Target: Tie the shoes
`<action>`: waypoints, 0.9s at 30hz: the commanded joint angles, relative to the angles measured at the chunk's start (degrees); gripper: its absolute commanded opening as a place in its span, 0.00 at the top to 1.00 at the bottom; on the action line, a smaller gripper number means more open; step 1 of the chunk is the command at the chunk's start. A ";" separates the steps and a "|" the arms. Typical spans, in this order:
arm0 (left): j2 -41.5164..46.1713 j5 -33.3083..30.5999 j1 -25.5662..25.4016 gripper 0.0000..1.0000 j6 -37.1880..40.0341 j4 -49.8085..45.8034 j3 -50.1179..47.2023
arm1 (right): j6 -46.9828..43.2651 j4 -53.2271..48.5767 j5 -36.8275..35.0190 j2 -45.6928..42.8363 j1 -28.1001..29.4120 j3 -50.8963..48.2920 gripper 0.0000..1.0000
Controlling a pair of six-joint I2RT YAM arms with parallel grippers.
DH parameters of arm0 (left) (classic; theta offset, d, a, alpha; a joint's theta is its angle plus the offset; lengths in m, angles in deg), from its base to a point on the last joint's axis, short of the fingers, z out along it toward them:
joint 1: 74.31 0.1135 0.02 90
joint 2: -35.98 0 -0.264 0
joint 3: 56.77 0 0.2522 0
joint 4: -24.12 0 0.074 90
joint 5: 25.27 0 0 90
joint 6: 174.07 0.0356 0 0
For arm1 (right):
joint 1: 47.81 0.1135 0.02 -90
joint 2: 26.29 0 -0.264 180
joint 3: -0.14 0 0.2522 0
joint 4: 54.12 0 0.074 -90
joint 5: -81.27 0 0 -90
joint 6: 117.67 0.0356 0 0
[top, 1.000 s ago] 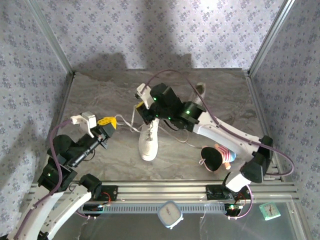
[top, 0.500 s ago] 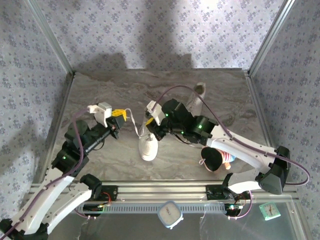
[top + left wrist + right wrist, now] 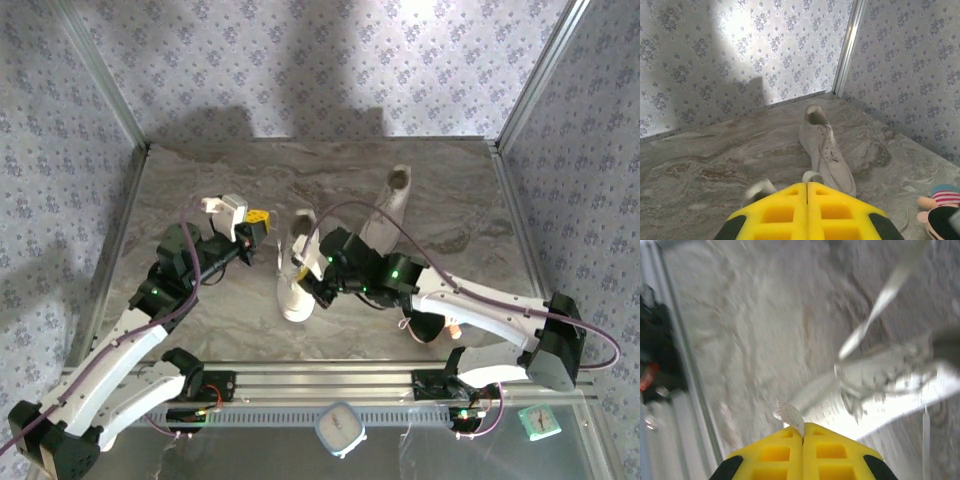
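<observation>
Step in hand: by my reading, drawing the two lace ends of the near shoe (image 3: pixel 293 300) taut so that they can be crossed into a knot
Doing it well: pull both ends evenly and low over the tongue; hold the pinch firm on each lace while the arms cross, and move slowly enough that the light shoe does not slide on the table (image 3: pixel 200 190)
Left pincer (image 3: pixel 262 220): closed, pads flush, with a lace strand (image 3: pixel 810 176) poking up at the seam, apparently pinched
Right pincer (image 3: pixel 802 432): pads together, a lace tip (image 3: pixel 787 414) caught at the seam (only a short bit shows, so the hold looks thin)
Main risk: the lace tip slipping out of the right pincer under tension
Near shoe, from the left pincer: just ahead of the tips, its heel end nearest
Near shoe, from the right pincer: just ahead and to the right of the tips, blurred, laces loose over its top
Far shoe (image 3: pixel 388 205): well ahead of the left pincer, heel opening turned away; behind the right pincer's wrist, apart from it
</observation>
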 commanded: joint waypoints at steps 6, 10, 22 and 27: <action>-2.22 4.33 -0.25 1.00 2.03 -2.53 5.25 | -0.42 10.53 -6.43 -8.78 -2.85 -3.94 0.47; -2.63 6.42 -0.30 1.00 3.87 -4.10 6.14 | -0.63 17.08 9.11 -9.36 -10.18 -2.33 0.47; -5.04 12.04 -0.28 1.00 4.95 -7.23 8.91 | -10.81 9.77 39.94 5.37 -19.63 16.03 0.46; -4.69 12.31 -0.27 1.00 4.99 -7.73 9.09 | -13.57 7.14 41.44 8.13 -20.26 18.32 0.50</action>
